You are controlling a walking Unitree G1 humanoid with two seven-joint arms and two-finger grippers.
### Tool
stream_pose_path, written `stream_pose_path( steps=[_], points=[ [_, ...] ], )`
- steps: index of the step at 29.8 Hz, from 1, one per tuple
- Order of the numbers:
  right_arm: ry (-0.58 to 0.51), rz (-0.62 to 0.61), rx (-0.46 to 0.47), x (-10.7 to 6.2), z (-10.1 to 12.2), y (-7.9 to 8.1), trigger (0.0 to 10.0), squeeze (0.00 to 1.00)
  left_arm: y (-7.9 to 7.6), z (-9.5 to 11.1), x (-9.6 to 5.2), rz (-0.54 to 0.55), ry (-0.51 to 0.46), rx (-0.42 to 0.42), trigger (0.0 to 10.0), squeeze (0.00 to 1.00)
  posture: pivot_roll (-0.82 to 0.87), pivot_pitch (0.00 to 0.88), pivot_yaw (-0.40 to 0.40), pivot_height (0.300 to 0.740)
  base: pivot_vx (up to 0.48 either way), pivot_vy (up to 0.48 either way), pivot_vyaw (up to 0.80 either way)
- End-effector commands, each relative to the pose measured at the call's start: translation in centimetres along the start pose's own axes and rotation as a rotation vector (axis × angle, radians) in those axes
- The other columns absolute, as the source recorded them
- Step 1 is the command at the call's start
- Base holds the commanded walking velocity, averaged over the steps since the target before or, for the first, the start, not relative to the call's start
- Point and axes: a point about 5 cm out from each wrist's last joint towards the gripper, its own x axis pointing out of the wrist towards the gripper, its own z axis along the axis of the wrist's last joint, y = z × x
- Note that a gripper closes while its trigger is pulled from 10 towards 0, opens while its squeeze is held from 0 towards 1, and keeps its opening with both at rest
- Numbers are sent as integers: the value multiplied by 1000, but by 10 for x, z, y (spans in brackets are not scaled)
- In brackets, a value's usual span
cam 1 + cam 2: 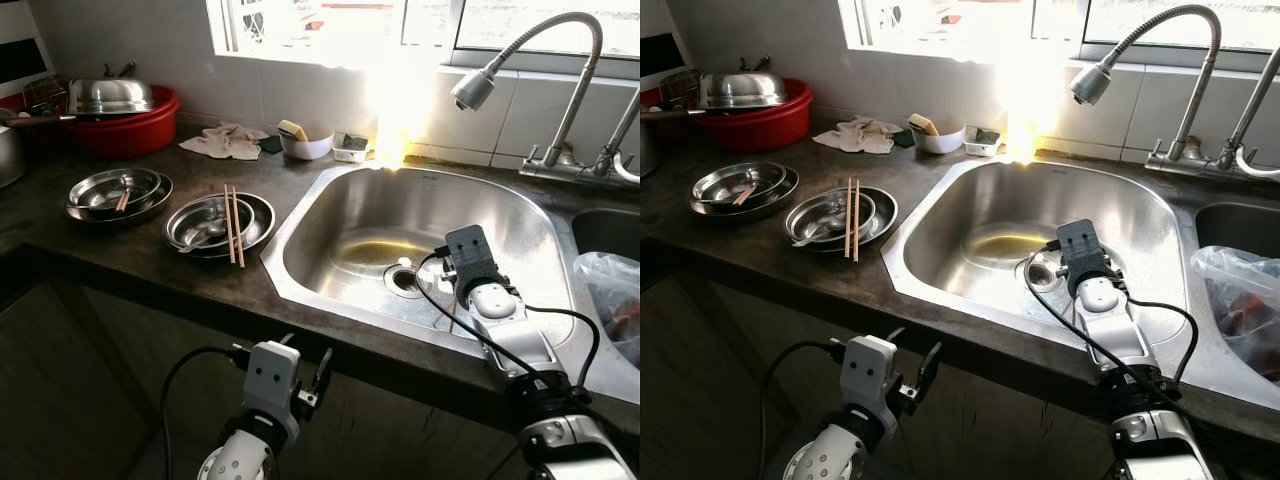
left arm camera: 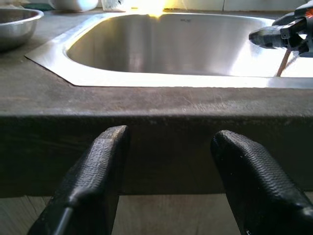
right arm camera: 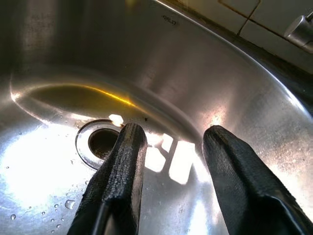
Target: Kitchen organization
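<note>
A steel sink (image 1: 322, 190) is set into the dark counter (image 1: 150, 255). My right gripper (image 3: 168, 134) hangs over the basin beside the drain (image 3: 101, 142), fingers open with nothing between them. A small pale bit (image 3: 116, 119) lies by the drain. In the left wrist view a thin brown stick (image 2: 283, 61) shows under that gripper; I cannot tell whether it is held. My left gripper (image 2: 168, 137) is open below the counter's front edge. Two chopsticks (image 1: 233, 222) rest across stacked steel bowls (image 1: 205, 225) left of the sink.
Another stack of steel dishes (image 1: 118, 192) sits further left. At the back stand a red basin with a steel lid (image 1: 125, 125), a crumpled cloth (image 1: 228, 142) and a white bowl (image 1: 305, 143). The faucet (image 1: 475, 88) overhangs the basin. A plastic bag (image 1: 610, 295) sits at the front of the right-hand sink.
</note>
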Motion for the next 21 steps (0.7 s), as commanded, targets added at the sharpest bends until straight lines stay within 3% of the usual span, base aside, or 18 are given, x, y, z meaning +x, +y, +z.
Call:
stream_pose_path(
  steps=[1,6,11,21],
  points=[
    [-56,-57,35,-5,9,-7,10000,0,1,3,1,-2,-2,5,10000,0,47,13,-27,740,0,0,0],
    [-177,-86,132,-19,21,-10,10000,0,3,2,2,3,-2,7,10000,0,41,13,-22,740,0,0,0],
    [-342,-63,222,-50,34,-5,10000,0,4,2,3,10,-5,15,10000,0,38,8,-17,740,0,0,0],
    [-441,64,317,-99,33,16,10000,0,9,5,2,43,-18,22,10000,0,18,1,-7,740,0,0,0]
  ],
)
